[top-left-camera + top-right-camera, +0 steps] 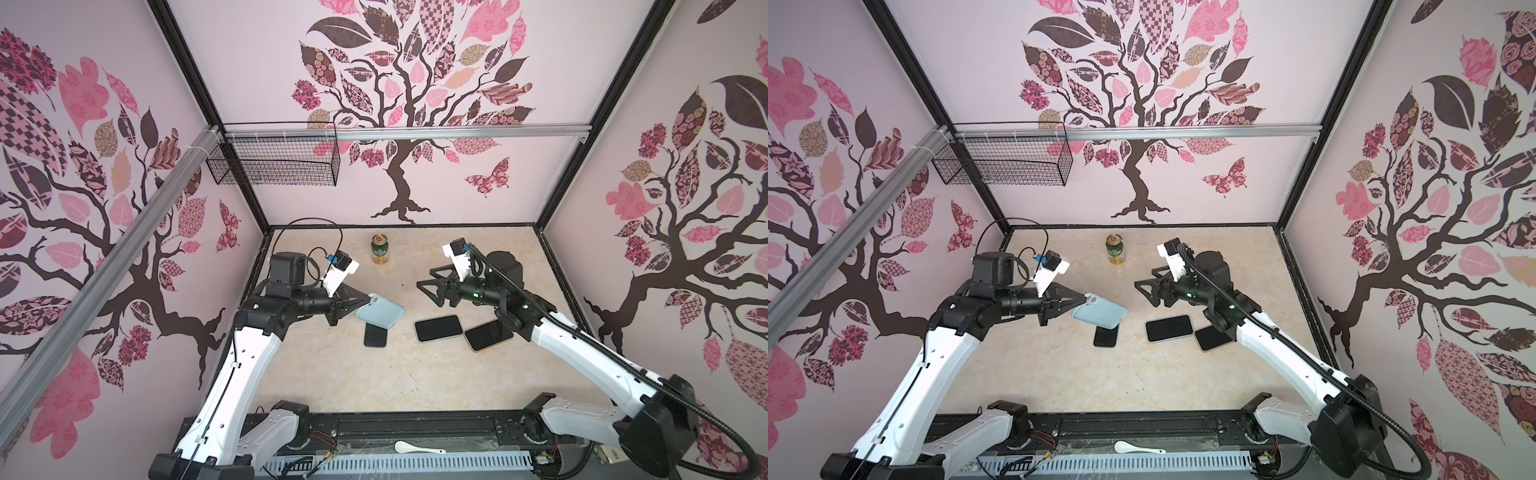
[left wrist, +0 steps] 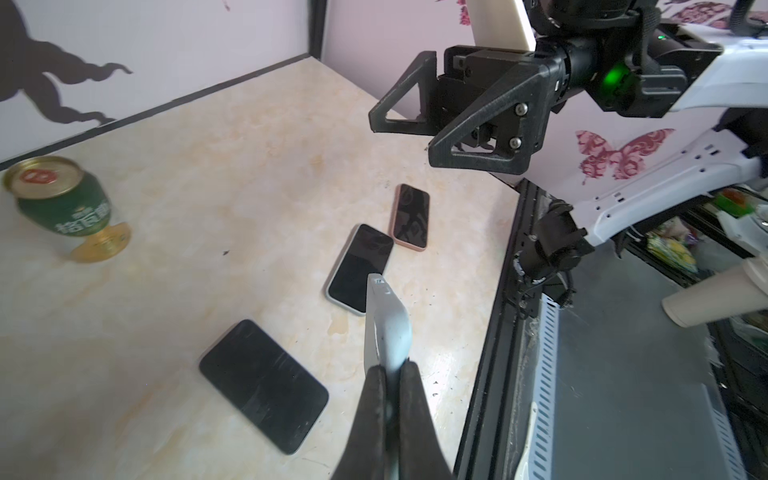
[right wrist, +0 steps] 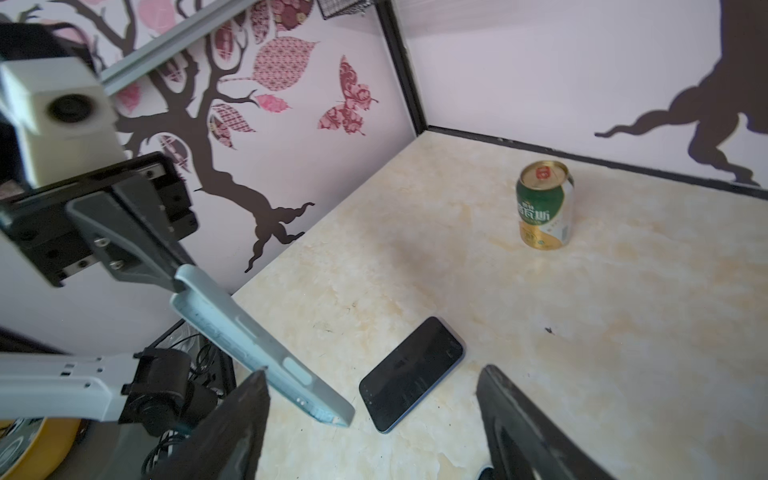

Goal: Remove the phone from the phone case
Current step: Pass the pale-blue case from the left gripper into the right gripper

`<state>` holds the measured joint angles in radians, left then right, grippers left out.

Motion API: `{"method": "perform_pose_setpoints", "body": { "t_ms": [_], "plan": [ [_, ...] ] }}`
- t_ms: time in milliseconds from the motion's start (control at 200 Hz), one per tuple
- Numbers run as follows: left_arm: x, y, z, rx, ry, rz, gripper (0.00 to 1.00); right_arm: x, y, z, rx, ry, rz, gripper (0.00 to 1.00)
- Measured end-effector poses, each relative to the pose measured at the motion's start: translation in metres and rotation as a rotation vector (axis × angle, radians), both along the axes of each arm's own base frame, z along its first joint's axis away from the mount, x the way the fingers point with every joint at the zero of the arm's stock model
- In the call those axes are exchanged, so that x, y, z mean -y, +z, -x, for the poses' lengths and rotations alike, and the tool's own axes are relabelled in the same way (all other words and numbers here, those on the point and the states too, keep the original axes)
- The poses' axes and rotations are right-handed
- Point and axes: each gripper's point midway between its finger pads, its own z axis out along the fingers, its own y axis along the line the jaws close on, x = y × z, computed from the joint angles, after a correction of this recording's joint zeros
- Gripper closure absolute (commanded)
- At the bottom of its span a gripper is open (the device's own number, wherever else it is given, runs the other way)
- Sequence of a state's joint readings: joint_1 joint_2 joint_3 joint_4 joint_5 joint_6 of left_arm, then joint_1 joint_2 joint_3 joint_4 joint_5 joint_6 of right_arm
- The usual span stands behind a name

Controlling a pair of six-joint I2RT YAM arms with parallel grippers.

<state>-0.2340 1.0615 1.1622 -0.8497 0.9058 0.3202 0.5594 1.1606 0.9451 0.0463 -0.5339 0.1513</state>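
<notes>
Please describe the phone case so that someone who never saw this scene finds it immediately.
Above the beige marble table, left of the middle, the left gripper is shut on one end of the phone case. It is the only pale blue piece and the only one held tilted in a gripper; the three phones lie flat, dark screens up.

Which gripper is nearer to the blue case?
Left. The left gripper has its jaws shut on the camera end of the case, holding it tilted. The right gripper hangs apart from the case, beyond its free end, jaws open.
</notes>
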Motion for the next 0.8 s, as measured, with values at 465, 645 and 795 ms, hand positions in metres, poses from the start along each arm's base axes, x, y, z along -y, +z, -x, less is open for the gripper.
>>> {"method": "perform_pose_setpoints", "body": {
  "t_ms": [465, 645, 795],
  "plan": [
    [0.024, 0.005, 0.024, -0.038, -0.173, 0.029, 1.00, -0.022, -0.032, 0.049, 0.135, 0.198, 0.230, 0.33],
    [0.024, 0.004, 0.027, -0.049, -0.182, 0.030, 1.00, -0.027, -0.026, 0.057, 0.130, 0.251, 0.211, 0.38],
    [0.024, 0.003, 0.028, -0.060, -0.188, 0.031, 1.00, -0.036, -0.017, 0.062, 0.138, 0.289, 0.195, 0.41]
  ]
}}
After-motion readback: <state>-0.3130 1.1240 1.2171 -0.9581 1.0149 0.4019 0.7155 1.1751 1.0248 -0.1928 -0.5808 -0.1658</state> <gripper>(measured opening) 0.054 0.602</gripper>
